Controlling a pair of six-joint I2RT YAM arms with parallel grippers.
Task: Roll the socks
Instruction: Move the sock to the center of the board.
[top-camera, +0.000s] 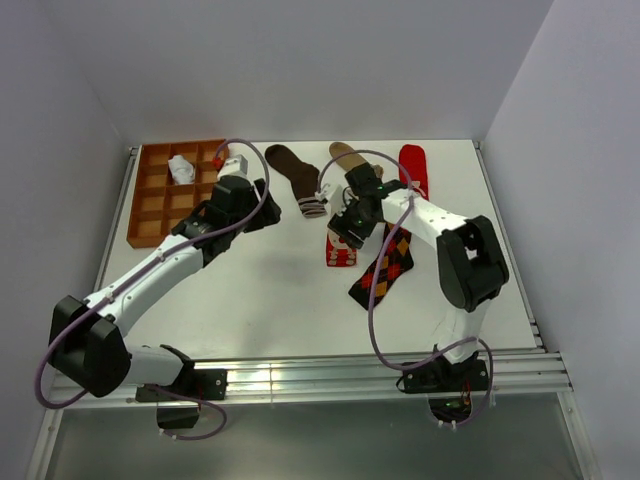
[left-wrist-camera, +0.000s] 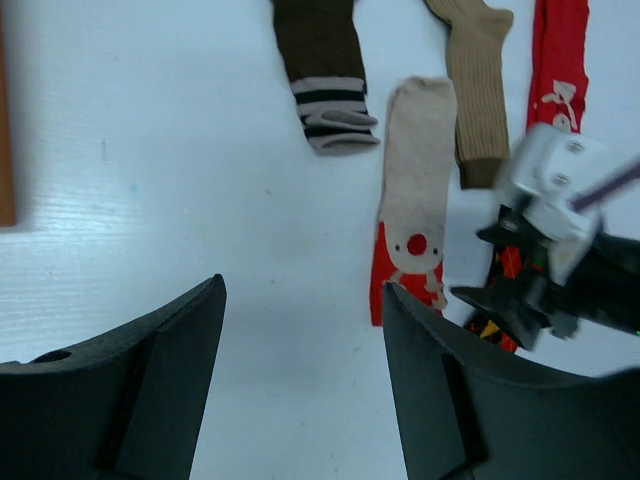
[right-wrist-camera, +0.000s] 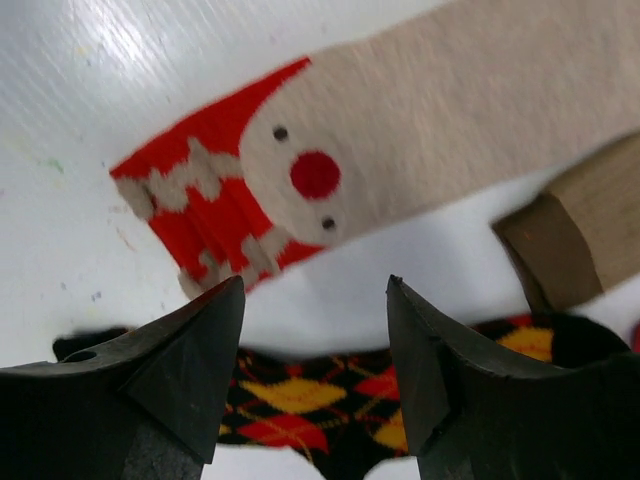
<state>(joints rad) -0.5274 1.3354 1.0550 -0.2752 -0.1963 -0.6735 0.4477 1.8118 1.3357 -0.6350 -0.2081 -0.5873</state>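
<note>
Five socks lie flat on the white table. The dark brown striped-cuff sock (top-camera: 297, 180) (left-wrist-camera: 325, 70), the tan sock (top-camera: 346, 154) (left-wrist-camera: 478, 80) and the red sock (top-camera: 413, 165) (left-wrist-camera: 557, 60) are at the back. The beige red-cuffed sock (top-camera: 341, 250) (left-wrist-camera: 415, 180) (right-wrist-camera: 420, 130) lies beside the black-orange argyle sock (top-camera: 385, 262) (right-wrist-camera: 320, 395). A white rolled sock (top-camera: 181, 168) sits in a tray compartment. My right gripper (top-camera: 345, 226) (right-wrist-camera: 315, 282) is open and empty, low over the gap between the beige and argyle socks. My left gripper (top-camera: 262, 212) (left-wrist-camera: 302, 285) is open and empty over bare table.
The orange-brown gridded tray (top-camera: 150, 205) stands at the back left, just left of my left gripper. The right arm's wrist (left-wrist-camera: 550, 240) shows at the right of the left wrist view. The tan sock's cuff (right-wrist-camera: 575, 230) lies close to my right fingers.
</note>
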